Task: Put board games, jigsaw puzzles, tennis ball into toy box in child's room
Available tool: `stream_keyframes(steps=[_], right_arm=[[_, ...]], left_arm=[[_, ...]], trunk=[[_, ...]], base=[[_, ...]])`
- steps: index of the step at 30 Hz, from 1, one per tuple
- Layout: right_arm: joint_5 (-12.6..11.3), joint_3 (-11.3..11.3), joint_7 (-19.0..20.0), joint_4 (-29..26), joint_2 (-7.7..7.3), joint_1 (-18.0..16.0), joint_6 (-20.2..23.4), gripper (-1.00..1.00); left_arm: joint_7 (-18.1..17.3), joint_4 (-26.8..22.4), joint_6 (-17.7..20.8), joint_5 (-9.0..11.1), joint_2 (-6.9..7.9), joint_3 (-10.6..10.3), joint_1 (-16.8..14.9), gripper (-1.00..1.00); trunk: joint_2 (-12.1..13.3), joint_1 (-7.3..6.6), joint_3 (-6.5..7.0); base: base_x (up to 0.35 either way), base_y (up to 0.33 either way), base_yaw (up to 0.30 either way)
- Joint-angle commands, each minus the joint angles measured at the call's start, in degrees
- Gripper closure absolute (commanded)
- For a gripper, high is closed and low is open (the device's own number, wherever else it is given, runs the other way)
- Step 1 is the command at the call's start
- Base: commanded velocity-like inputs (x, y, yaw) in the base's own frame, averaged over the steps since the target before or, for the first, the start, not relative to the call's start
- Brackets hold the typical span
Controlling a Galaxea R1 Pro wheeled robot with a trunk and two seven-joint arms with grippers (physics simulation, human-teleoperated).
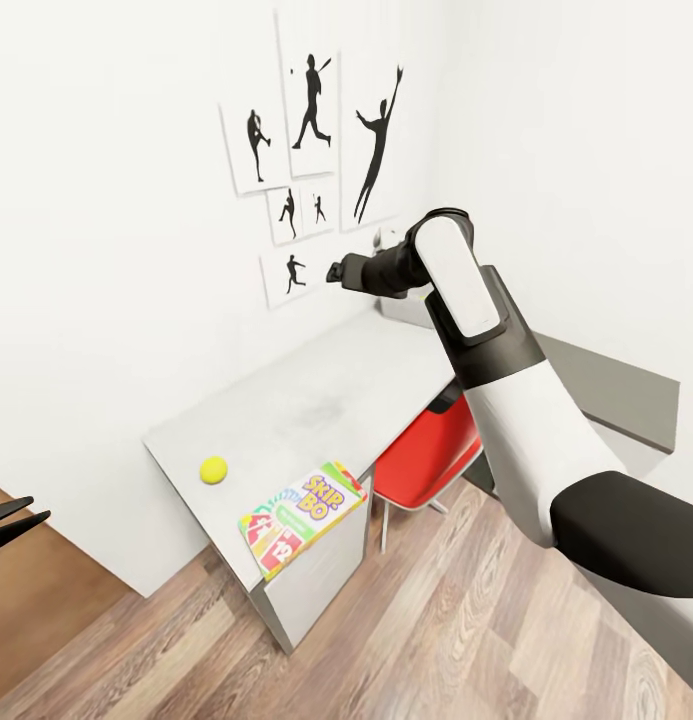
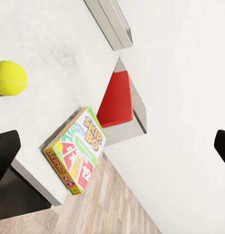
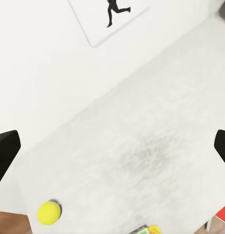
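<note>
The tennis ball [image 1: 213,469] [image 2: 10,78] [image 3: 49,213] lies on the table's light grey top [image 1: 306,400], near its near end. One board game, a colourful Skip-Bo box [image 1: 301,517] [image 2: 76,150], lies flat at the table's front corner, slightly over the edge. My right gripper [image 1: 334,272] [image 3: 114,146] hangs open and empty high above the table's far part, close to the wall. My left gripper [image 1: 16,515] [image 2: 114,148] is open and empty, off the table's left end. The jigsaw puzzles and the bed are out of view or hidden, and the toy box at the table's far end is partly hidden by my right arm.
A red chair [image 1: 426,455] [image 2: 117,100] is tucked under the table beside the Skip-Bo box. The dark grey corner section [image 1: 606,390] runs off to the right. Black silhouette pictures [image 1: 311,150] hang on the white wall. Wood-plank floor [image 1: 416,630] lies in front.
</note>
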Motion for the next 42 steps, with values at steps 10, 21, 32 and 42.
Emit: stream_keyframes(steps=[10, 21, 32, 42], right_arm=[[-0.5, 0.1, -0.5, -0.1, 0.00, 0.0, 0.1, -1.00], [-0.5, 0.0, -0.4, -0.1, 0.00, 1.1, 0.1, -1.00], [-0.5, 0.1, -0.5, -0.1, 0.00, 1.1, 0.1, -1.00], [-0.5, 0.1, -0.5, -0.1, 0.00, 1.1, 0.1, -1.00]], left_arm=[[-0.2, 0.0, 0.6, 0.0, 0.02, 0.0, 0.0, -1.00], [-0.2, 0.0, 0.6, 0.0, 0.02, 0.0, 0.0, -1.00], [-0.2, 0.0, 0.6, 0.0, 0.00, 0.0, 0.0, -1.00], [-0.2, 0.0, 0.6, 0.0, 0.02, 0.0, -0.1, -1.00]], trunk=[[-0.1, 0.04, 0.85], [-0.1, 0.04, 1.90], [-0.1, 0.04, 2.95], [-0.1, 0.04, 3.90]], base=[[0.000, 0.000, 0.000], [0.000, 0.000, 0.000], [0.000, 0.000, 0.000], [0.000, 0.000, 0.000]])
